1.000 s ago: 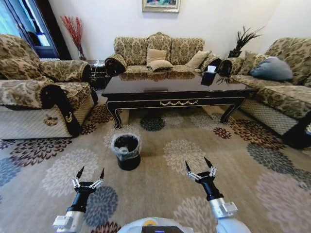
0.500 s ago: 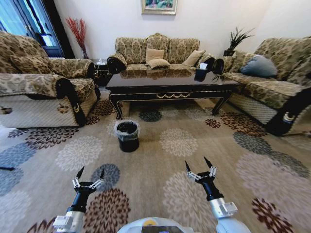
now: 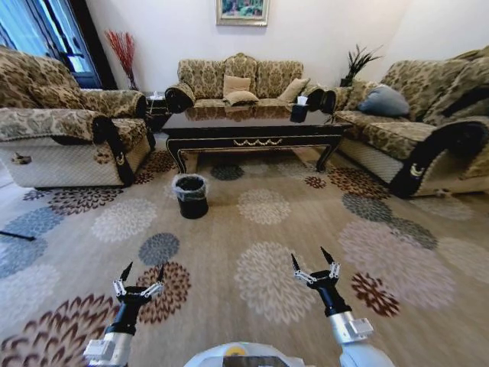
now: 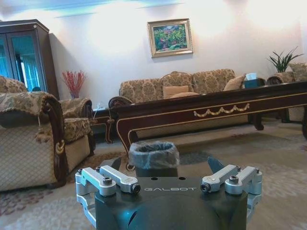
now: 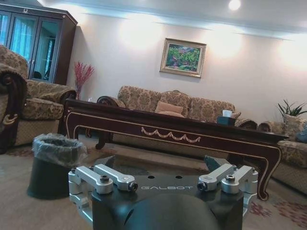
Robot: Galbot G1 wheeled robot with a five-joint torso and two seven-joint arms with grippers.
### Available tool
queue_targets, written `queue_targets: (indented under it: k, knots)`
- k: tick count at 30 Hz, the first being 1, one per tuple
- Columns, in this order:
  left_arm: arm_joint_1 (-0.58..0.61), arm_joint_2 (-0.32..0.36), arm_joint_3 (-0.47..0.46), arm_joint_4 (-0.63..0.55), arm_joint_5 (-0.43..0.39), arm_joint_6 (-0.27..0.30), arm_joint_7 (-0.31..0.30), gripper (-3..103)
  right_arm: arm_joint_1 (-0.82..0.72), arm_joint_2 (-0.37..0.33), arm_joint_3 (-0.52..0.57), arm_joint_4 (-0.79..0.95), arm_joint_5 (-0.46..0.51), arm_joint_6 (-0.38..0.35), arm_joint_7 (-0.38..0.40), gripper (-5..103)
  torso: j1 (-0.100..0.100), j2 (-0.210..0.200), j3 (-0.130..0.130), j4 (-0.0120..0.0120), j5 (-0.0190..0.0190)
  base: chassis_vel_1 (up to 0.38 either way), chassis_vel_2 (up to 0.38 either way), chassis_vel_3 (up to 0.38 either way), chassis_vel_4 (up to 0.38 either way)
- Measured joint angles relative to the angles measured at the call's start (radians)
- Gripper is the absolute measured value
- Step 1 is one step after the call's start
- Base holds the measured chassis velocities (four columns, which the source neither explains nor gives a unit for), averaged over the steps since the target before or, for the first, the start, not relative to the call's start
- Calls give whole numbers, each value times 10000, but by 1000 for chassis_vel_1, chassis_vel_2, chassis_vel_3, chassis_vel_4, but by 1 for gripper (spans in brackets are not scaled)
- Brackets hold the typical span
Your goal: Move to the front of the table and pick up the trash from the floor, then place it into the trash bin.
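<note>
The dark glossy table [image 3: 252,126] with gold trim stands well ahead of me across the flowered carpet. The black trash bin [image 3: 191,196] with its grey bag liner sits on the floor in front of the table's left end. It also appears in the left wrist view as the trash bin [image 4: 153,158] and in the right wrist view as the trash bin [image 5: 55,160]. The trash is out of view. My left gripper [image 3: 144,269] and right gripper [image 3: 309,256] hang low near my body, both open with nothing between the fingers, far short of the bin.
Patterned sofas surround the table: one at left [image 3: 69,134], one behind [image 3: 237,76], one at right [image 3: 412,122]. A small side table [image 3: 155,107] stands in the back left corner. A dark box [image 3: 299,111] sits on the table. Wide carpet lies between me and the bin.
The whole view has shifted: the camera has backed away, so the table and bin look smaller and farther off. Both arms hold the same pose, grippers still open.
</note>
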Motion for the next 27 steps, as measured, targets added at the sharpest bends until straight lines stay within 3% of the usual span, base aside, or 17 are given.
queue_targets:
  k: [10,27]
  knots:
    - [3,0,-3,1,0,-1,0,100,-10,0,0,0,0,0,0,100,-3,3,-7,-3,-6,279,-325,-277,331]
    - [-1,1,-3,1,0,-1,0,100,0,0,0,0,0,-1,0,100,1,0,0,-2,-5,14,1,-11,15]
